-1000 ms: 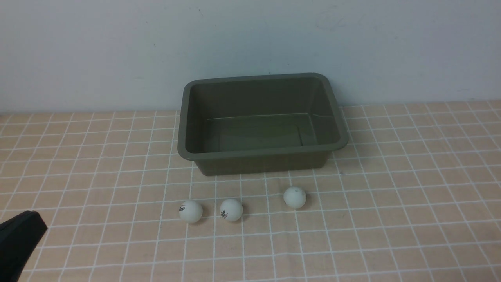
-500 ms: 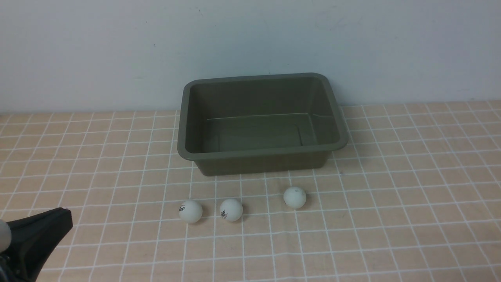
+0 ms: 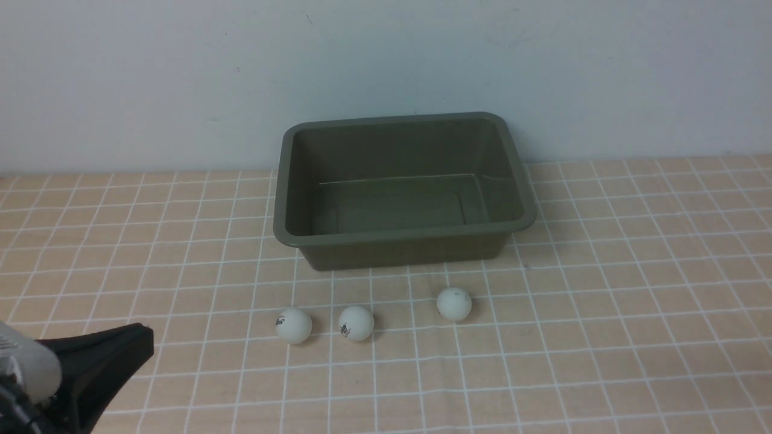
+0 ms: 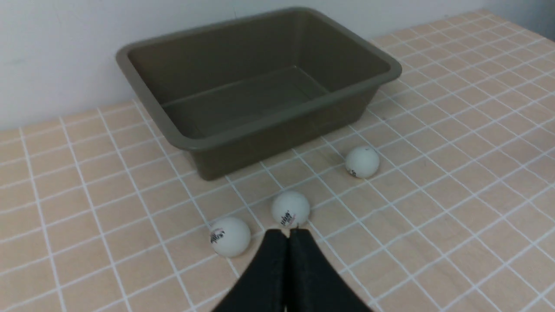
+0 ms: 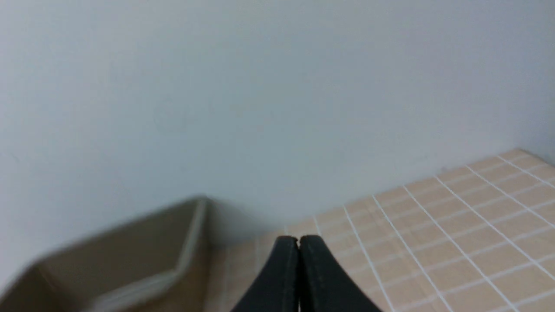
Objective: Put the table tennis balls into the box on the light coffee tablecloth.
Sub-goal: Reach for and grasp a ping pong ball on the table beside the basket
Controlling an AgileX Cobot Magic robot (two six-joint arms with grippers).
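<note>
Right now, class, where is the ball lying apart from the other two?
In the front view, the lone ball rests on the tablecloth just before the box, near its right end, to the right of the middle ball.

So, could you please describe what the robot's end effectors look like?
Both the left end effector and right end effector are matte black wedges, broad at the base, tapering to narrow tips. Behind the left one sits a pale grey cylinder. No markings show.
</note>
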